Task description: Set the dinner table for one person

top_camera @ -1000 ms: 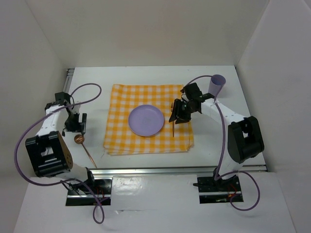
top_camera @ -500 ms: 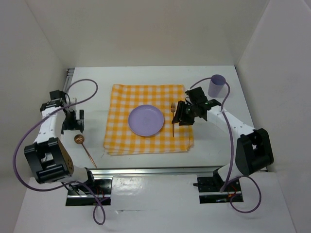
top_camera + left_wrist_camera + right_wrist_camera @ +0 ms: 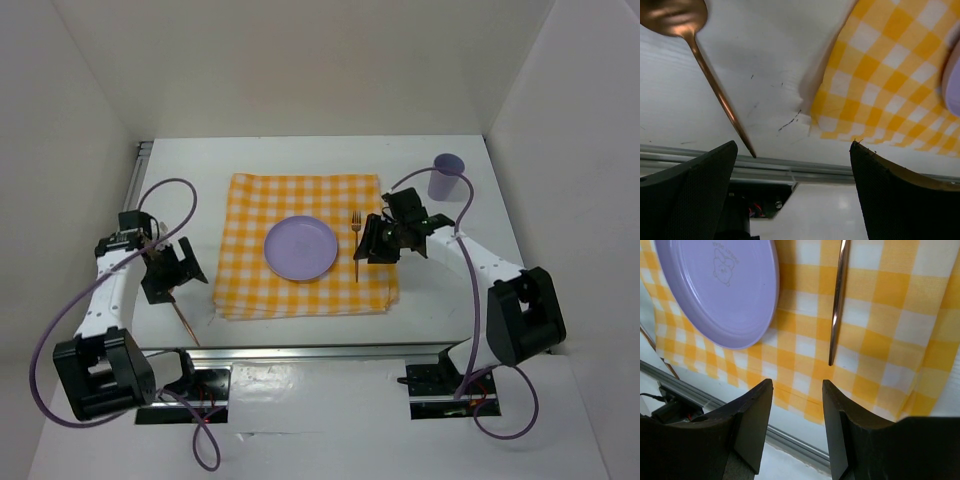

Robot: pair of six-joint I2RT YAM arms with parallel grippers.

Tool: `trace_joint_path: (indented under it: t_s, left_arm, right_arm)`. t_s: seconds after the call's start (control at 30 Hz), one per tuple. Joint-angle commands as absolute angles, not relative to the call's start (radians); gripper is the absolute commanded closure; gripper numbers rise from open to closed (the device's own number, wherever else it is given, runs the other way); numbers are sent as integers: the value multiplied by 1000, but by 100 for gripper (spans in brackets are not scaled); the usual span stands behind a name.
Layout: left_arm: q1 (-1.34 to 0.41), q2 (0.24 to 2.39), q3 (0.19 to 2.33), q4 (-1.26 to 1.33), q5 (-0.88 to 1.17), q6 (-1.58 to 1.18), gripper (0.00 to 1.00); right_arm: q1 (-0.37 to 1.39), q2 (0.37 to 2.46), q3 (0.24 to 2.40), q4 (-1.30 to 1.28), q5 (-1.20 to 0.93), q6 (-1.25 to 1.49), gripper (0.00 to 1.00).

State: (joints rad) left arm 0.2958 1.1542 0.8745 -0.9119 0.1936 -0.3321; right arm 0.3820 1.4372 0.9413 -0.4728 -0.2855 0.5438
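Observation:
The white dinner table (image 3: 190,165) carries a yellow checked cloth (image 3: 248,215) with a purple plate (image 3: 300,248) in its middle. A copper fork (image 3: 356,250) lies on the cloth right of the plate. A copper spoon (image 3: 188,328) lies on the bare table left of the cloth, its bowl hidden under my left gripper (image 3: 172,276). That gripper is open and empty; its wrist view shows the spoon (image 3: 715,90) ahead of the fingers. My right gripper (image 3: 375,240) is open and empty just right of the fork; the fork handle (image 3: 839,305) lies beyond its fingertips.
A purple cup (image 3: 446,176) stands upright at the back right, off the cloth. Metal rails (image 3: 330,350) run along the near edge. White walls close in the left, back and right. The cloth's near left corner (image 3: 830,120) lies close to the spoon handle.
My left gripper has moved nearer and to the right, over the spoon's bowl. My right gripper has stayed open near the fork, which lies on the cloth, and drawn slightly right.

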Motion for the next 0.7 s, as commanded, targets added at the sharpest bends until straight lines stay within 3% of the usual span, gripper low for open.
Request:
trace_joint_path:
  t_s: [0.0,0.13,0.37,0.67]
  left_arm:
    - [244,1202,914,-951,151,-448,1]
    - [212,1282,913,-1025,-53,-492,1]
    - [232,1388,989,-1026,-136,-433,1]
    - [256,1555,925,-1017,-54,-466,1]
  right_arm:
    - [391,1474,942,-400,-296,525,48]
    - [391,1509,971,-391,-305,516,48]
    - [391,1565,1029,-391,-287,515,48]
    - [381,1667,1117,-411,-247,485,48]
